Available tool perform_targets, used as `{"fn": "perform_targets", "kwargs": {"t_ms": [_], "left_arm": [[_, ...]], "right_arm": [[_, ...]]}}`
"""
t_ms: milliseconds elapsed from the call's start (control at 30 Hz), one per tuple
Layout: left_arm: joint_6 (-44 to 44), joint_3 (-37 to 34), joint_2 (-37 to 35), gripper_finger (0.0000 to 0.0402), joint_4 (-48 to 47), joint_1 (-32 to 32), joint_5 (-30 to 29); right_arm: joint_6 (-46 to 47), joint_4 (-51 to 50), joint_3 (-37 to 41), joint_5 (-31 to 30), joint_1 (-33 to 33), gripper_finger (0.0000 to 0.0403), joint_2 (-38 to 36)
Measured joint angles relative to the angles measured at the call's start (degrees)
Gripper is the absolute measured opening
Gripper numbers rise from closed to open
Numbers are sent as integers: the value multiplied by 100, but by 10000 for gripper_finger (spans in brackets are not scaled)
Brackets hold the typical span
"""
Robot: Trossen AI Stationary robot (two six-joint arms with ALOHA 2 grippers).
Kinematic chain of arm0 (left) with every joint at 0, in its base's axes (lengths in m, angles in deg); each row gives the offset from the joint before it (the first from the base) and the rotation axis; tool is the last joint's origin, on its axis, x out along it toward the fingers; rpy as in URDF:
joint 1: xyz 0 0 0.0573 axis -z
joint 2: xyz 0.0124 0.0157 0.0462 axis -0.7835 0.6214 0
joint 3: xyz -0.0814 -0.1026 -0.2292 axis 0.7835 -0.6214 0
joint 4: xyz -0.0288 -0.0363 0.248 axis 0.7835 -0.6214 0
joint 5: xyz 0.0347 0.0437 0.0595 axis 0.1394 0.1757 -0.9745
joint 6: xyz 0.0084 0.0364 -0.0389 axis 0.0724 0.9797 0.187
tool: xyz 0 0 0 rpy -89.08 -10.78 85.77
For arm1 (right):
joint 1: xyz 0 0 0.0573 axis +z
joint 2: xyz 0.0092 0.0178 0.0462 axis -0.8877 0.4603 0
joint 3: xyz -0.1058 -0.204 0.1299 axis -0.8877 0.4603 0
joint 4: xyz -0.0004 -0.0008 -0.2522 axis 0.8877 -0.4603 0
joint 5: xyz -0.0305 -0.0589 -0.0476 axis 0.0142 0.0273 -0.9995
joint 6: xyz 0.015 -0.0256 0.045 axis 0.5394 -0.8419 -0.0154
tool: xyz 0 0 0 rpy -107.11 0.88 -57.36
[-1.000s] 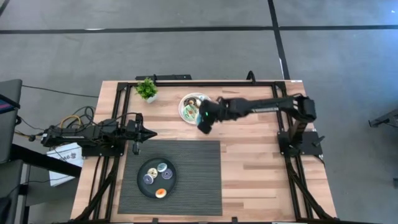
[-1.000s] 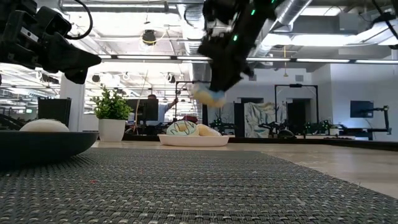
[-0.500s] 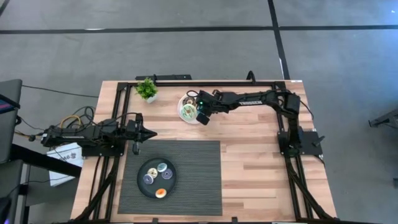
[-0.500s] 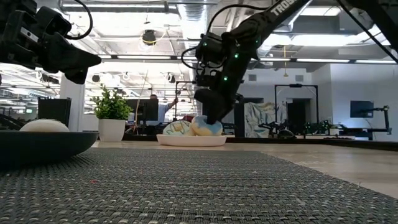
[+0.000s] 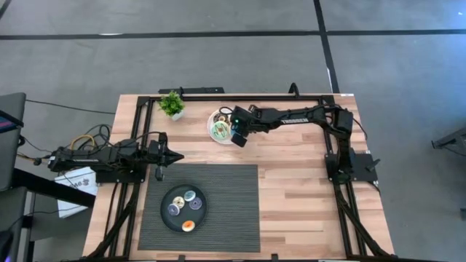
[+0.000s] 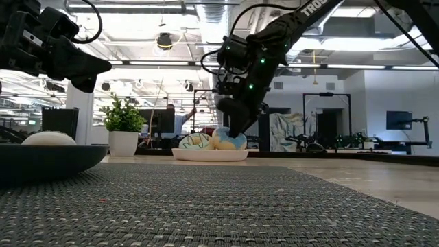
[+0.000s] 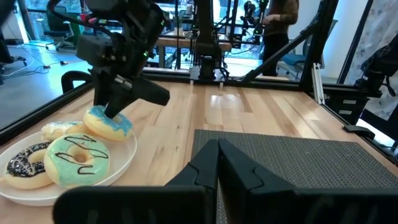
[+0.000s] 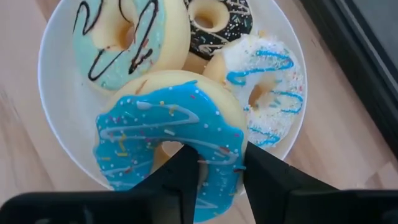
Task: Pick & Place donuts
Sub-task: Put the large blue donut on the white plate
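A white plate (image 8: 62, 106) at the table's far middle holds a green-iced donut (image 8: 124, 37), a chocolate one (image 8: 214, 22) and a white one with blue lines (image 8: 264, 87). A blue-iced donut (image 8: 155, 137) lies on top of them, with my right gripper (image 8: 217, 165) partly open around it, slanting down over the plate (image 5: 218, 127). My left gripper (image 5: 175, 155) hangs shut and level at the table's left side, touching nothing. A black dish (image 5: 183, 207) with several small donuts sits on the grey mat. My right gripper straddles the blue donut's ring (image 8: 217, 158) with one finger (image 8: 183, 174) in the hole and the other (image 8: 264, 177) outside the rim. The fingers slant down from the table's right. The donut sits tilted (image 7: 109, 121), leaning on the other donuts in the plate.
A small potted plant (image 5: 172, 104) stands at the far left of the plate. The grey woven mat (image 5: 233, 211) covers the near middle of the table. Bare wood lies to the right of the mat. Black frame rails run along the table's edges.
My right gripper has carried the blue donut down and toward the table's far side, from the air beside the plate onto it, and rolled a little. The donut, lifted clear a second ago, now rests among the other donuts. For the last half second it has moved only slightly.
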Motion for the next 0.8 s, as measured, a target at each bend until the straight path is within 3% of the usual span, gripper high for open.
{"fn": "perform_targets", "kwargs": {"t_ms": [533, 800], "left_arm": [[0, 0, 0, 0, 0, 0, 0], [0, 0, 0, 0, 0, 0, 0]], "right_arm": [[-131, 369, 165, -17, -9, 216, 0], [-135, 191, 163, -17, -8, 230, 0]]}}
